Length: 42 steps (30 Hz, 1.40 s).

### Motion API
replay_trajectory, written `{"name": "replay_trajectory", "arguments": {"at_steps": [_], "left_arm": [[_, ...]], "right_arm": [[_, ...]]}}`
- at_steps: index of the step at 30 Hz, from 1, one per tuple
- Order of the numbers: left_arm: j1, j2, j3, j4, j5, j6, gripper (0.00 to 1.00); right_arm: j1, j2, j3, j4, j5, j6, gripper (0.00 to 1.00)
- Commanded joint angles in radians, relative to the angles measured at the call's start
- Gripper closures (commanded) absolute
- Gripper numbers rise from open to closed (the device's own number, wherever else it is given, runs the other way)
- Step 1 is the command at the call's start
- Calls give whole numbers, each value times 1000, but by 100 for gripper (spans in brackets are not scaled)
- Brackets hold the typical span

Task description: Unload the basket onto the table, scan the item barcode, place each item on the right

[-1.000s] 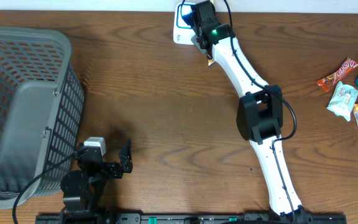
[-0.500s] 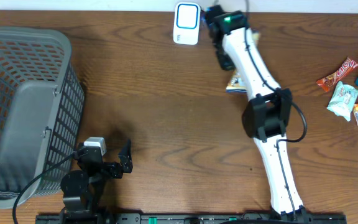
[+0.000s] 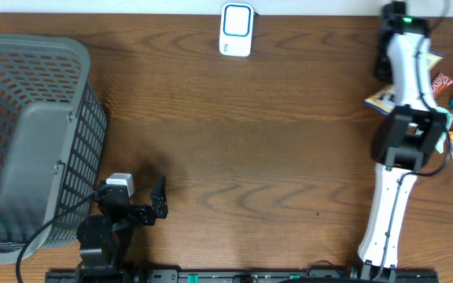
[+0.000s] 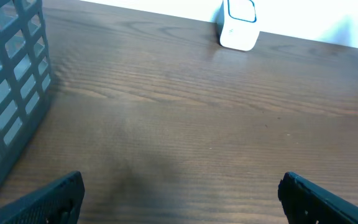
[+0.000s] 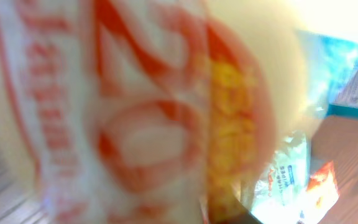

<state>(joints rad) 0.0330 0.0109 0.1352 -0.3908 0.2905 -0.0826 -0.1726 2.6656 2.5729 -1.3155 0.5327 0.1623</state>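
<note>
Swung away from the scanner (image 3: 236, 29) at twelve o'clock, your right gripper (image 3: 381, 63) is now at two o'clock holding the snack packet (image 3: 382, 97). Your left gripper (image 4: 180, 183) gapes wide, empty.

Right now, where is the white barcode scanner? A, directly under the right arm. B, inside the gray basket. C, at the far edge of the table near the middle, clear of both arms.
C: the overhead view shows the scanner alone at the far edge, apart from the basket on the left and from the right arm off to the side.
</note>
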Motion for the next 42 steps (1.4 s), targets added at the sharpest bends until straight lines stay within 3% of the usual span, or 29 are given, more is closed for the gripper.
{"name": "replay_trajectory", "arguments": {"at_steps": [1,2,3,8,18,29,38,42], "left_arm": [[6,-5,-15,-18,13,-9,0],[6,-5,-15,-18,13,-9,0],[6,-5,-15,-18,13,-9,0],[6,-5,-15,-18,13,-9,0],[6,-5,-15,-18,13,-9,0],[6,-5,-15,-18,13,-9,0],[6,-5,-15,-18,13,-9,0],[6,-5,-15,-18,13,-9,0]], "right_arm": [[-52,-24,-1,34,-25,-51,31],[-65,-29,0,37,-64,-72,9],[-75,-41,0,37,-107,-88,1],[-77,-156,0,25,-269,-90,1],[-22,-610,0,-2,-516,-88,1],[-21,-1037,0,-252,-554,-70,1],[-22,-1299,0,-349,-554,-70,1],[-22,-1430,0,-336,-395,-183,1]]}}
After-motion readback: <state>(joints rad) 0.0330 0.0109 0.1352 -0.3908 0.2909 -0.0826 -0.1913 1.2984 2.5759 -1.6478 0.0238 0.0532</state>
